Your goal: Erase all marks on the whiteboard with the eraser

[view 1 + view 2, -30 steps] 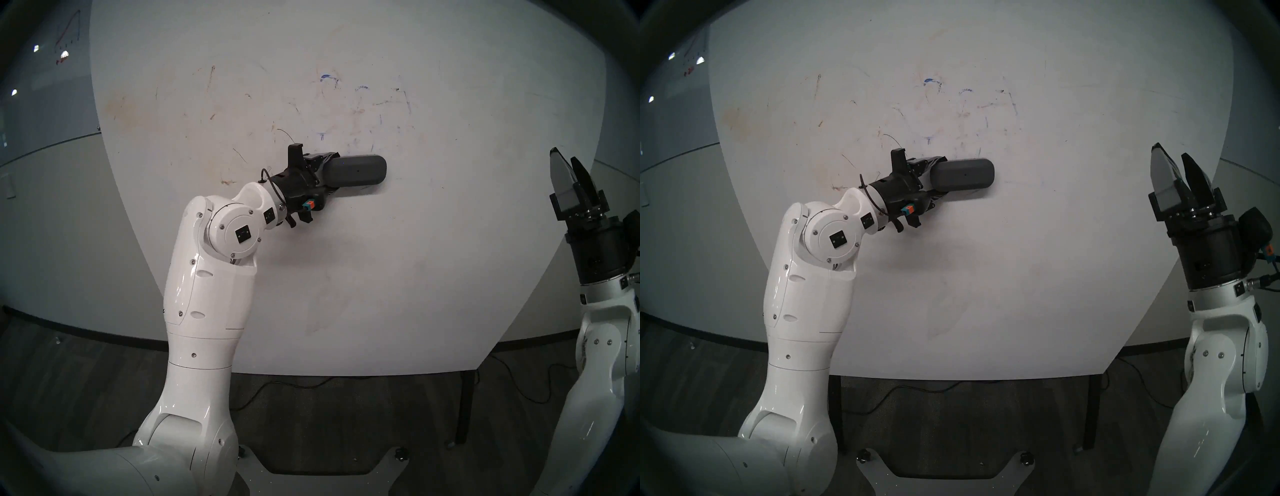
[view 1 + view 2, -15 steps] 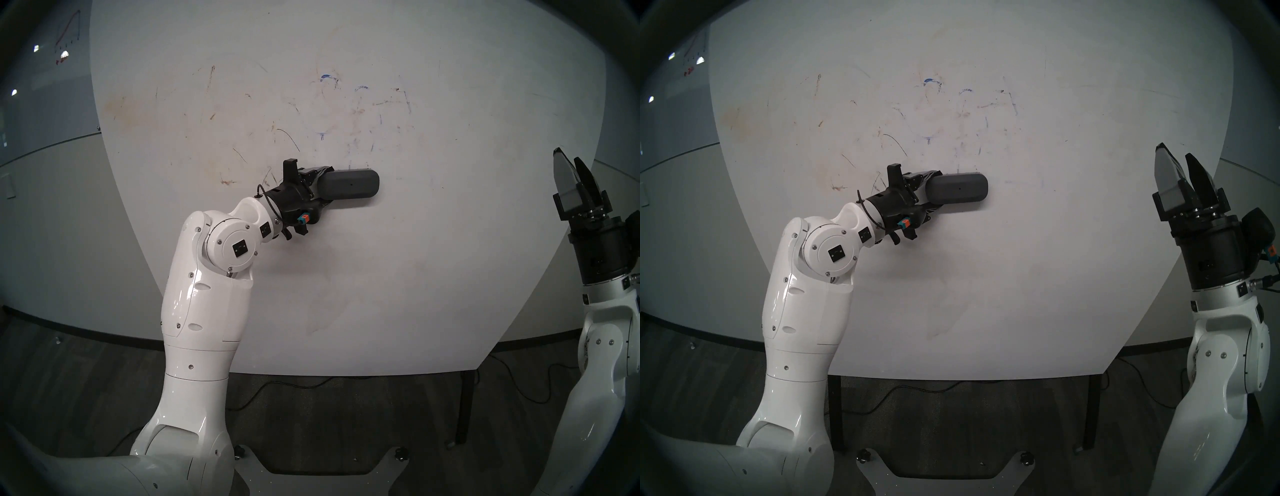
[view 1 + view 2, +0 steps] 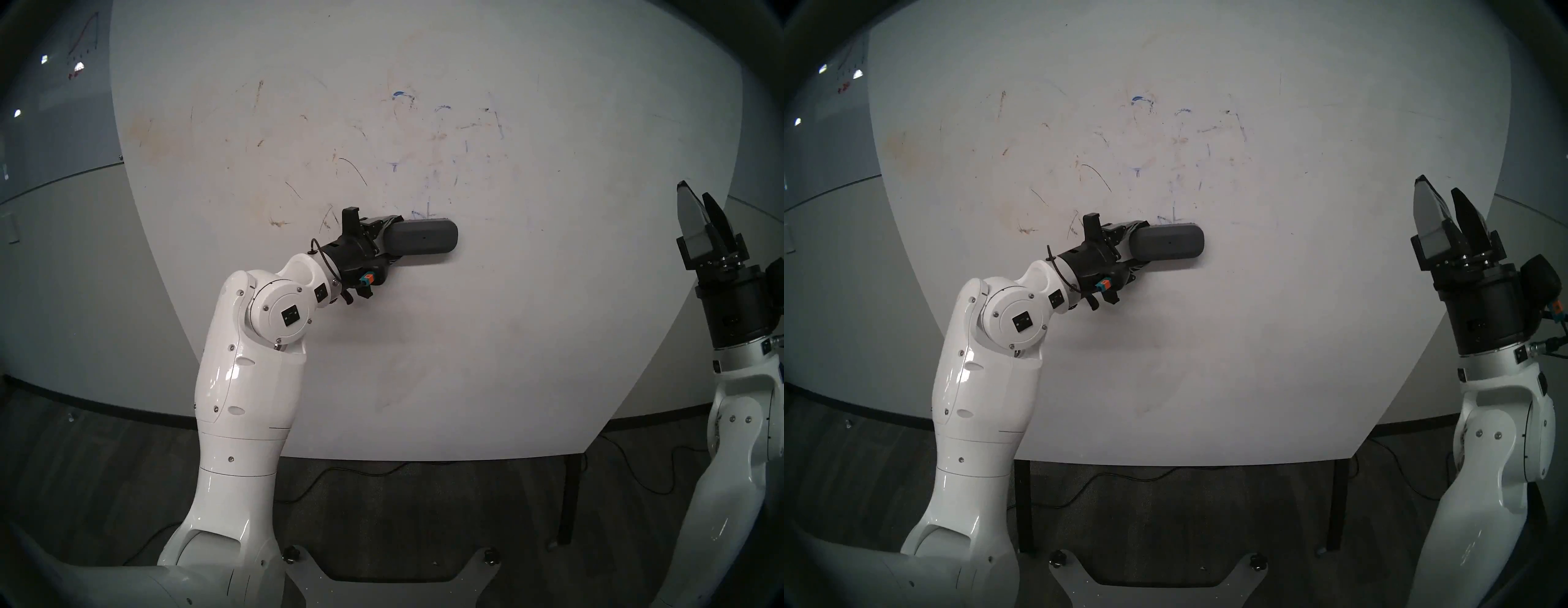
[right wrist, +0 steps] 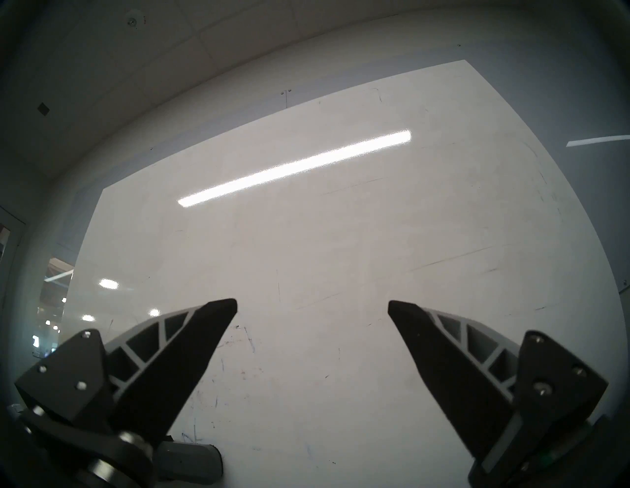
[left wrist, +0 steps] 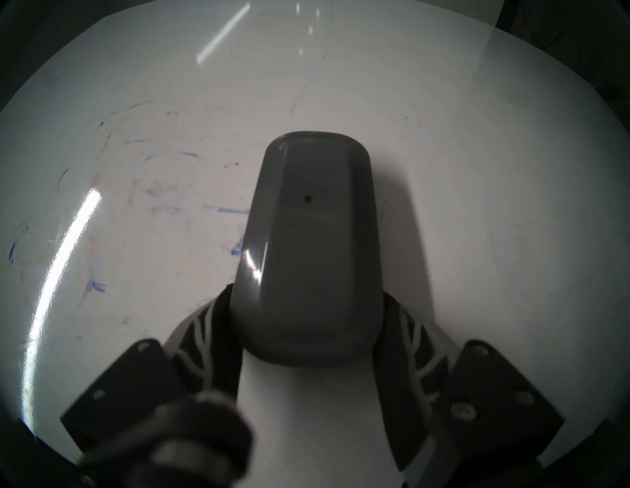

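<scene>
Left claw (image 3: pixel 392 237) pinching the near end of the eraser (image 3: pixel 424 237), a dark grey oblong block with a tiny dot on top, held roughly level and lying flat against the whiteboard (image 3: pixel 551 297) near its middle; in the left wrist view the eraser (image 5: pixel 306 252) sits between both fingers (image 5: pixel 201 337) with its far end pointing away. Faint blue marks (image 3: pixel 424 210) sit just above the eraser's upper edge, touching or nearly so, and more blue remnants (image 3: pixel 399 94) are scattered higher up and to the right on the board. Brown and black scratchy stains (image 3: pixel 278 222) lie left of the claw, apart from the eraser. Board area below the eraser looks mostly clean with a pale smudge. Right claw (image 3: pixel 695 214) raised at the right edge, tilted upward, fingers spread wide and holding nothing, well apart from the eraser; right wrist view shows both its fingers (image 4: pixel 191 344) with the board between them. Grey wall panel with a red graph (image 3: pixel 82 46) at upper left.
</scene>
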Robot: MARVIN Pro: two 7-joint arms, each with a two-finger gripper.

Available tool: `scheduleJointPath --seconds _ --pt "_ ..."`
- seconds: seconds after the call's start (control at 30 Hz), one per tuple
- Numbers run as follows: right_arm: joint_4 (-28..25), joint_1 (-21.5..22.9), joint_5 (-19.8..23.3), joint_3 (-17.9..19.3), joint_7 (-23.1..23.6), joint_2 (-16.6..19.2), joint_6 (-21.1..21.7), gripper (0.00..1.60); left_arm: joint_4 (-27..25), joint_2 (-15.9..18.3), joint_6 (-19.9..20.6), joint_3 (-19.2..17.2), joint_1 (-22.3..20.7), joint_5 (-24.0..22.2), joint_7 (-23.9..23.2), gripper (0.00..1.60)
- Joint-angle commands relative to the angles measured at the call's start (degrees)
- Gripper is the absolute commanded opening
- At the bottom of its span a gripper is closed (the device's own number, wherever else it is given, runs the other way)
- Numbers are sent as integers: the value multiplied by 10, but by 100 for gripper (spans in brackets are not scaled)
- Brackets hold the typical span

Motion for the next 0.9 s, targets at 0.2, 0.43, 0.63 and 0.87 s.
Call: scheduleJointPath --seconds 0.2,0.43,0.63,0.87 --pt "-9 2 -1 -3 -5 0 -1 160 19 12 24 -31 12 20 3 0" --pt "-9 3 -1 -3 -7 2 -1 160 16 9 23 -38 -11 18 10 0" --pt "-9 4 -1 -5 -7 2 -2 160 13 0 17 -33 -41 13 15 0" --pt "-9 5 0 -5 -7 3 -3 160 -3 -14 8 -21 -67 8 13 0"
